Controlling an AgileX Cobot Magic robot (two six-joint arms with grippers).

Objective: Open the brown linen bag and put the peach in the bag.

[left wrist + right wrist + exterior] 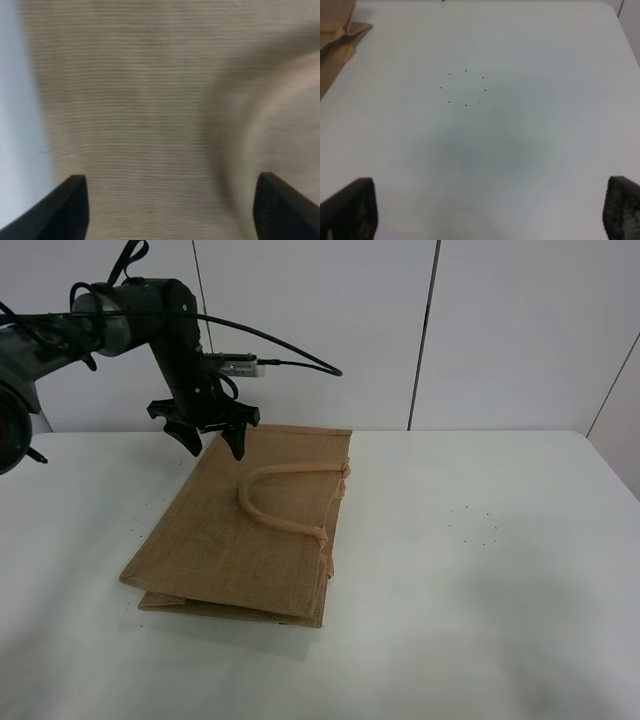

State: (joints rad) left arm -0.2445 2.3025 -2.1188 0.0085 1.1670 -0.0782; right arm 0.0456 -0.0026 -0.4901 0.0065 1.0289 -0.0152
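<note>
The brown linen bag [225, 540] lies flat and folded on the white table, one light-beige loop handle [272, 502] resting on top. My left gripper [215, 447] is open and hovers just above the bag's far left corner, fingers pointing down. In the left wrist view its fingertips [72, 202] straddle the woven cloth [145, 100], with the handle [282, 115] to one side. My right gripper [485, 215] is open over bare table; a corner of the bag [332, 45] shows in its view. The right arm is not in the high view. The peach is out of view.
The white table [480, 580] spreads to the right of the bag and in front of it. A ring of small dark dots [472, 525] marks the table right of the bag, also in the right wrist view [465, 87]. White wall panels stand behind.
</note>
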